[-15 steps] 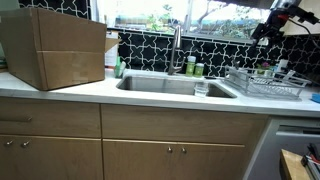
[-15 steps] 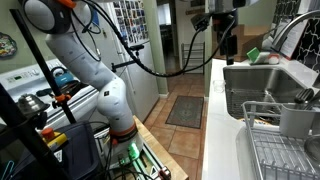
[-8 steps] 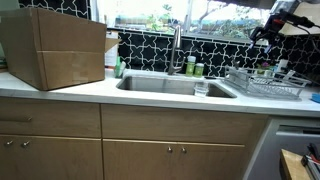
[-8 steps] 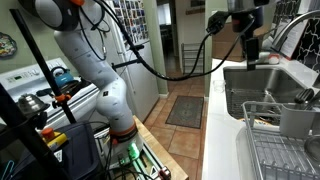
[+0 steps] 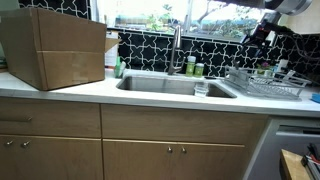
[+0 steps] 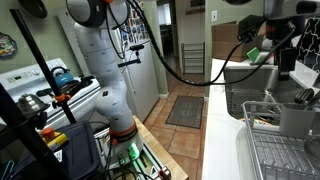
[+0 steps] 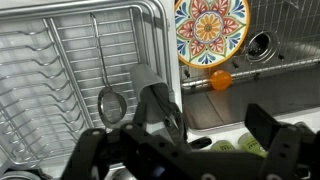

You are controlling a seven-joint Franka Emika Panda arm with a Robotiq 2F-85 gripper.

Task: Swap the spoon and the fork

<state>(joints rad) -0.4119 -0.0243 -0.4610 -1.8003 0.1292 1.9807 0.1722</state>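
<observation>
In the wrist view a metal spoon [image 7: 103,78] lies in the wire dish rack [image 7: 40,60], handle pointing away and bowl nearest me. I cannot pick out a fork in any view. My gripper [image 7: 208,122] is open and empty. It hangs above the rack's edge and the sink, to the right of the spoon. In both exterior views the gripper [image 5: 258,36] [image 6: 287,66] hovers over the counter above the dish rack [image 5: 266,86] [image 6: 286,152].
A colourful patterned plate [image 7: 212,30] and an orange ball [image 7: 219,80] lie in the sink [image 7: 270,60]. Green bottles [image 7: 250,146] stand below the gripper. A cardboard box [image 5: 55,48] sits on the counter beyond the sink [image 5: 175,85] and faucet [image 5: 176,48].
The arm has swung across the counter toward the sink and dish rack, and the gripper now sits lower over the rack. The jaws stay open and empty.
</observation>
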